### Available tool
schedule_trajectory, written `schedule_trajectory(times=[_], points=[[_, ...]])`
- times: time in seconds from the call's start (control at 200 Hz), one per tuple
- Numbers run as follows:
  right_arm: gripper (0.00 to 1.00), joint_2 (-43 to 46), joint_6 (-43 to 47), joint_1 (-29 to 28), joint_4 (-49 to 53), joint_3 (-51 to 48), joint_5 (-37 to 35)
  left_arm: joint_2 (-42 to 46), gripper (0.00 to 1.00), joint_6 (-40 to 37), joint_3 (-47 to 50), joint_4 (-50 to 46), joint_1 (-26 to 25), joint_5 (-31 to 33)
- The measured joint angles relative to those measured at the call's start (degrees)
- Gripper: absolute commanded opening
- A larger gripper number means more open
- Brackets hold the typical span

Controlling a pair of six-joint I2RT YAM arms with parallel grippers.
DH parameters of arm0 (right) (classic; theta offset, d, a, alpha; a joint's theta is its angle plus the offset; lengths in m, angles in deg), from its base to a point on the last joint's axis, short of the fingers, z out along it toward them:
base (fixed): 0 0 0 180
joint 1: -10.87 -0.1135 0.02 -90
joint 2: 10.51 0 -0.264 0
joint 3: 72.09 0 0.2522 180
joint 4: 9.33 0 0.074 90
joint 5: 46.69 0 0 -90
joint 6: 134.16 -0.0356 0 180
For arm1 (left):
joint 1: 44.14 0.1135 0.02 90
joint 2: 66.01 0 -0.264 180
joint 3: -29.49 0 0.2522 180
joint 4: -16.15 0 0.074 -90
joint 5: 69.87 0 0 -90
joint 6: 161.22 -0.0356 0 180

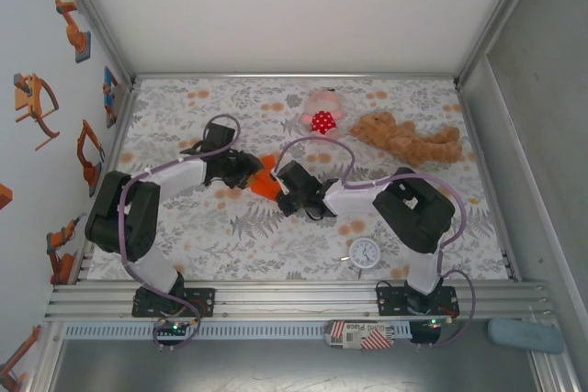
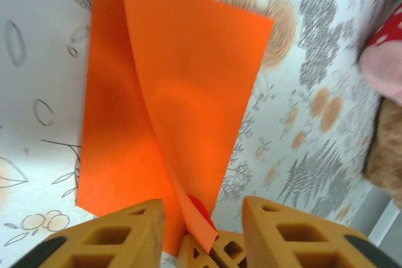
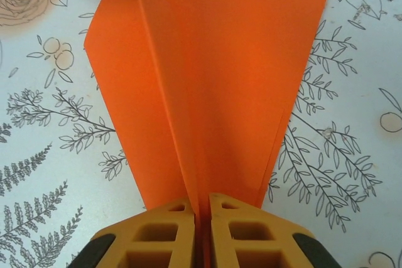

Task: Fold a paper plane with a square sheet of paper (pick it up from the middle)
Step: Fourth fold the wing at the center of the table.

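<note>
White-walled enclosure with a leaf-and-flower tablecloth [image 1: 303,236]; near the middle of the overhead frame the folded orange paper [image 1: 267,186] lies between the two arms, below and left of the pink plush toy [image 1: 322,115] and the teddy bear [image 1: 404,140], well apart from both.

Folding looks part-way done; the paper is no flat square but a wedge, with one long crease running up the frame and a flap standing up off the layer beneath; it is not yet a slim dart.

Right gripper [image 3: 202,208] at the bottom centre of its wrist view: fingers [image 3: 169,233] pressed together on the narrow end of the paper [image 3: 213,61], no gap between them beyond the sheet itself; it holds that end.

Left gripper [image 2: 201,224] at the bottom of its wrist view: fingers [image 2: 125,233] stand clearly apart, the curled corner of the raised flap [image 2: 176,92] lying between them; neither finger seems to press it, though the very tip is hidden low in the frame.

As I judge it, the next move calls for the left jaws to take or flatten that flap while the right end stays pinned; thin paper will buckle or slide if pulled off the crease line.
</note>
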Motion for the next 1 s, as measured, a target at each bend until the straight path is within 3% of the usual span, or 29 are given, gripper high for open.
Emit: schedule_trajectory(times=[0.215, 0.436, 0.656, 1.002], points=[[0.10, 0.0, -2.1, 1.7, -2.5, -1.1, 4.5, 6.5, 0.50, -0.2, 1.6, -0.1, 2.8, 2.3], [0.10, 0.0, -5.7, 3.8, -4.4, -2.0, 11.3, 12.4, 0.53, 0.9, 10.7, 6.6, 2.8, 2.4], [0.10, -0.3, -10.3, 5.7, -6.8, -3.4, 19.1, 12.8, 0.53, 1.7, 17.8, 15.1, -0.1, 1.4], [0.10, -1.9, -16.8, 9.2, -12.6, -5.2, 28.9, 10.0, 0.49, 1.3, 19.6, 26.0, -2.2, -1.0]])
